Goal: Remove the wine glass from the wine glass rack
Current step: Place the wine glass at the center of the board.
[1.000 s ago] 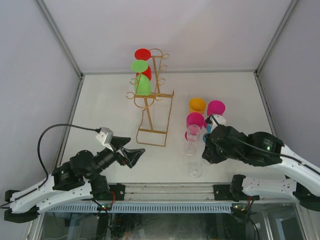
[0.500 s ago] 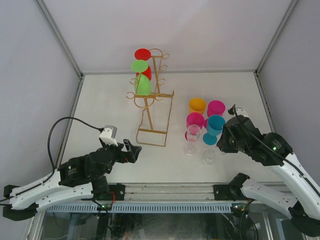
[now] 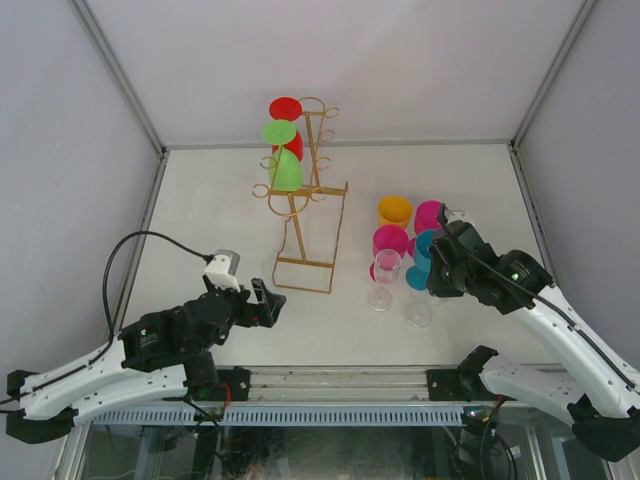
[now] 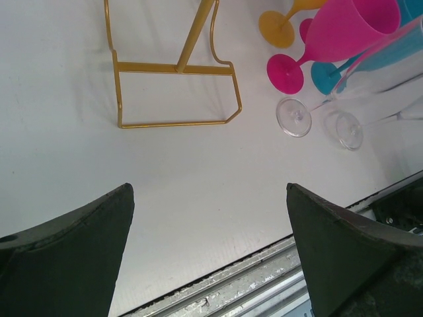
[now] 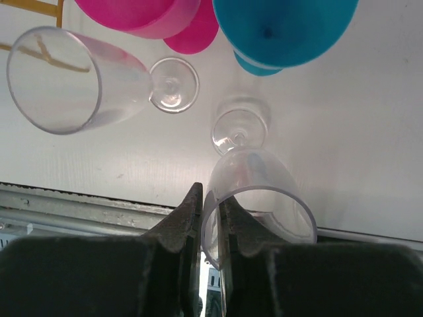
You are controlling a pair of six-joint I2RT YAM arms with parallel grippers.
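Two hands: we see the right hand (image 5: 210, 198) pinching the rim of an upright clear wine glass (image 5: 261, 188), the left hand (image 4: 208, 191) spread near the wine glass rack (image 4: 175, 67).

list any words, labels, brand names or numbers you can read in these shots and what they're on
No readable text shows in any view.
wine glass rack: plain gold wire, no label.
clear wine glass: no print.
pink wine glass: no print.
white box on the left arm: any marking is too small to tell.
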